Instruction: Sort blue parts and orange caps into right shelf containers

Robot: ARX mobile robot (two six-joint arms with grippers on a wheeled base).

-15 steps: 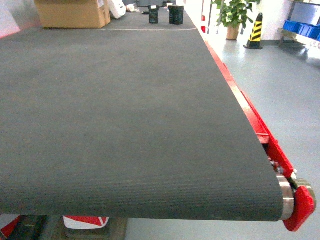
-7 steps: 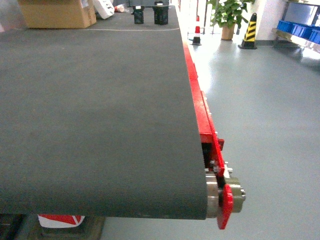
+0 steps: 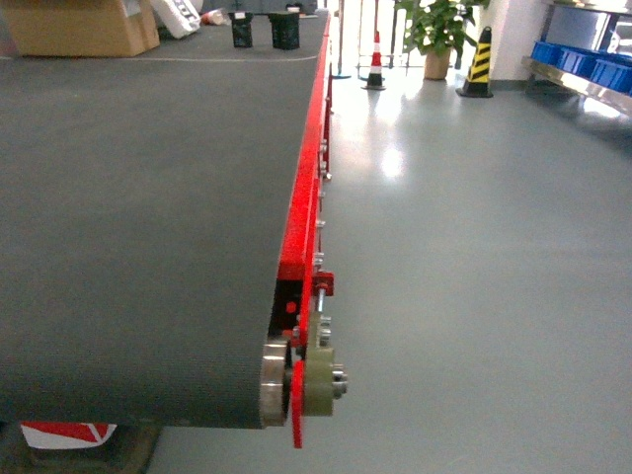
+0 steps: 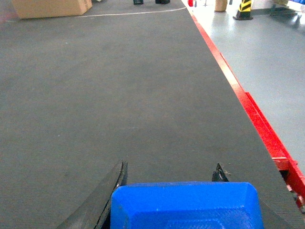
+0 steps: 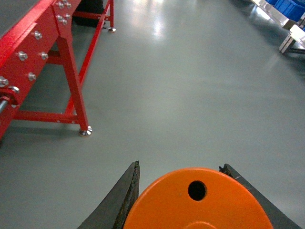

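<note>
In the left wrist view my left gripper (image 4: 170,172) is shut on a blue part (image 4: 186,205), a bright blue boxy block that fills the space between its black fingers, above the dark conveyor belt (image 4: 109,86). The right wrist view shows my right gripper (image 5: 181,168) shut on an orange cap (image 5: 193,202), whose flat top with a round hole faces the camera, above the grey floor. Blue crates (image 3: 583,61), the right shelf containers, stand on a shelf at the far right of the head view. Neither gripper shows in the head view.
The belt's red frame (image 3: 301,197) and end roller (image 3: 296,380) run down the middle of the head view. Red frame legs (image 5: 71,71) stand on the floor. A traffic cone (image 3: 375,61), a striped bollard (image 3: 480,61), a potted plant (image 3: 427,30) and a cardboard box (image 3: 79,25) stand far off.
The head view has swung to the right: the belt's edge and end roller have slid leftward in the picture, and more open floor and the shelf show on the right.
</note>
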